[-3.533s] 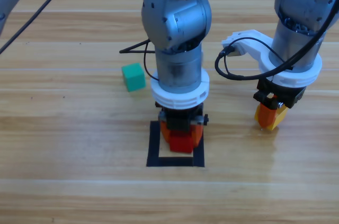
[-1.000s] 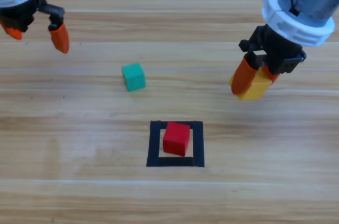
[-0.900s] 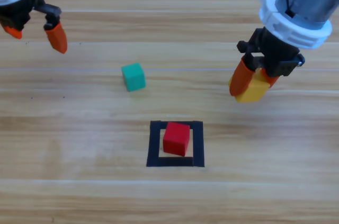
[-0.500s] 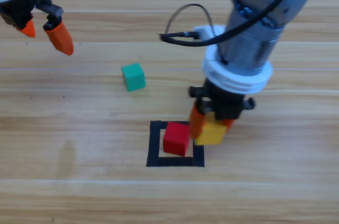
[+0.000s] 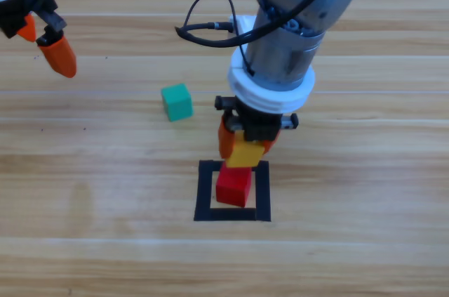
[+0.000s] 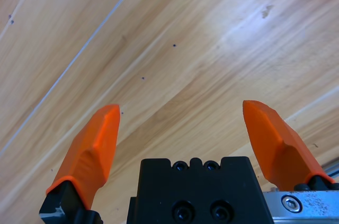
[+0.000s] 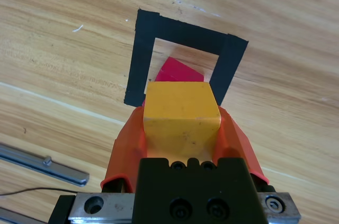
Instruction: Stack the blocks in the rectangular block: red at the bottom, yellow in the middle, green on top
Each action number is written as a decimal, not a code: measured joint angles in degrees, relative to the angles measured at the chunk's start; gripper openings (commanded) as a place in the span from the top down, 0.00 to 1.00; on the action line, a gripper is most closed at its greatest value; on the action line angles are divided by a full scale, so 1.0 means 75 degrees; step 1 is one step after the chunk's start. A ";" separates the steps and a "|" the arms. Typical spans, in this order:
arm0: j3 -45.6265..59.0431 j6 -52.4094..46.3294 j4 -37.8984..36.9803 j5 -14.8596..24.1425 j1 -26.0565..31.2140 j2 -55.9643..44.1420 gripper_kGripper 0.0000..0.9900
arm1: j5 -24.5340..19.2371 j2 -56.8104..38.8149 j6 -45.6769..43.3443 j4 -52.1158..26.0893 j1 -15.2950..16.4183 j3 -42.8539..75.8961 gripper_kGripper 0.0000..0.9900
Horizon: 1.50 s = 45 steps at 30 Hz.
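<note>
High view, far upper left: I have the left gripper (image 5: 41, 41) parked clear of the work, fingers spread wide and empty over bare tabletop (image 5: 105, 241). Right of it, left of centre, the green cube (image 5: 177, 102) waits for its turn. At centre, the right gripper (image 5: 244, 148) clamps the yellow cube (image 5: 244, 154) just above the red cube (image 5: 233, 186), which sits inside the black tape square (image 5: 205, 192); I cannot tell if they touch.

**Surfaces and finishes**

We see a wooden table (image 5: 105, 170), smooth with a soft sheen and visible grain. The yellow cube (image 7: 181, 110), red cube (image 5: 233, 187) and green cube (image 5: 177, 102) look matt. The tape outline (image 7: 185, 34) is matt black. The right end effector (image 7: 181, 128) has smooth orange plastic-looking jaws.
</note>
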 measured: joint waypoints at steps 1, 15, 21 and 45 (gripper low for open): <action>0.0000 0.0155 0.0001 -0.0189 0.0022 -0.0001 0.00 | 0.0005 0.0060 0.0166 0.0000 0.0023 -0.0044 0.98; -0.0215 0.0923 0.0034 -0.1906 0.0400 0.0138 0.00 | 0.0028 0.0105 0.0586 0.0071 0.0485 -0.0204 0.98; -0.0215 0.1187 0.0035 -0.2393 0.0570 0.0411 0.00 | -0.0313 0.0105 0.0951 0.0202 0.0486 -0.0204 0.98; -0.1321 0.1969 0.0610 -0.2254 0.0883 0.0988 0.00 | -0.0385 0.0101 0.1615 0.0316 0.0487 -0.0345 0.98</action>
